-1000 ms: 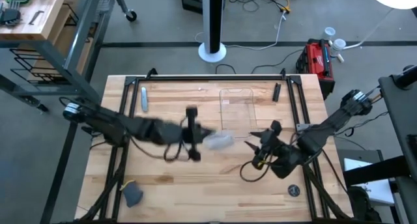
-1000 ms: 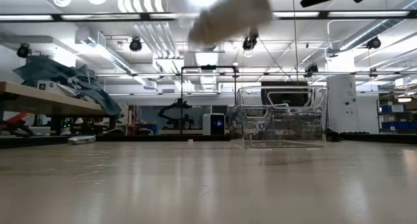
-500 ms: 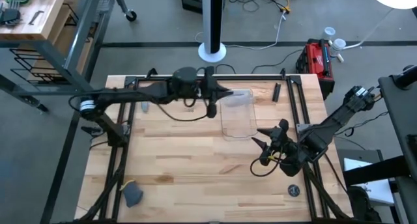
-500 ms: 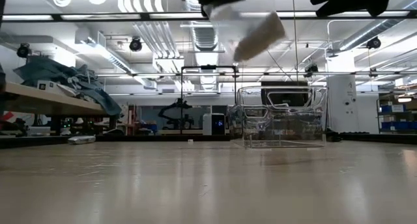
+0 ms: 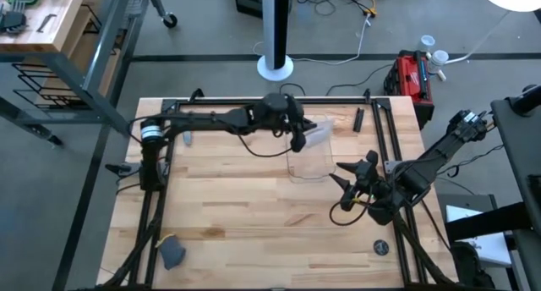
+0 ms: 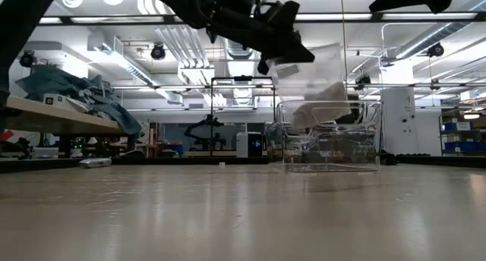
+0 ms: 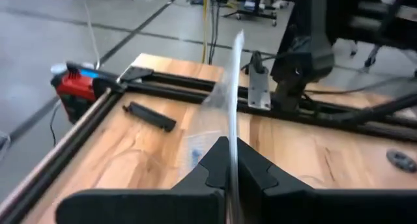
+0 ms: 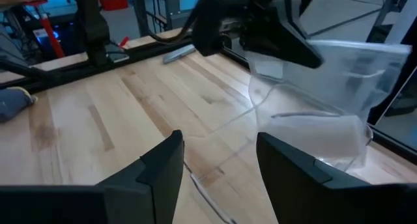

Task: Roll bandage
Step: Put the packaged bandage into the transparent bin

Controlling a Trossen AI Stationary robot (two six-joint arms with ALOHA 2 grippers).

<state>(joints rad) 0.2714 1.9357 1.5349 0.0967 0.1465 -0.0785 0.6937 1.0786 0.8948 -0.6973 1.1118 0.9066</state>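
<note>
Two grippers reporting: my left gripper (image 5: 299, 142), clamped on the wrapper (image 6: 319, 67), is hovering over the tray (image 5: 308, 164) at twelve o'clock, apparently stowing the bandage (image 6: 317, 108), release next, while my right gripper (image 5: 348, 178) is waiting spread at four.

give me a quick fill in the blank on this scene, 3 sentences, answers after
1. The left tool holds a clear bag over the clear ____.
2. The white bandage sits inside the ____.
3. The right tool, with open fingers, holds ____.

Missing words: tray; bag; nothing
</note>
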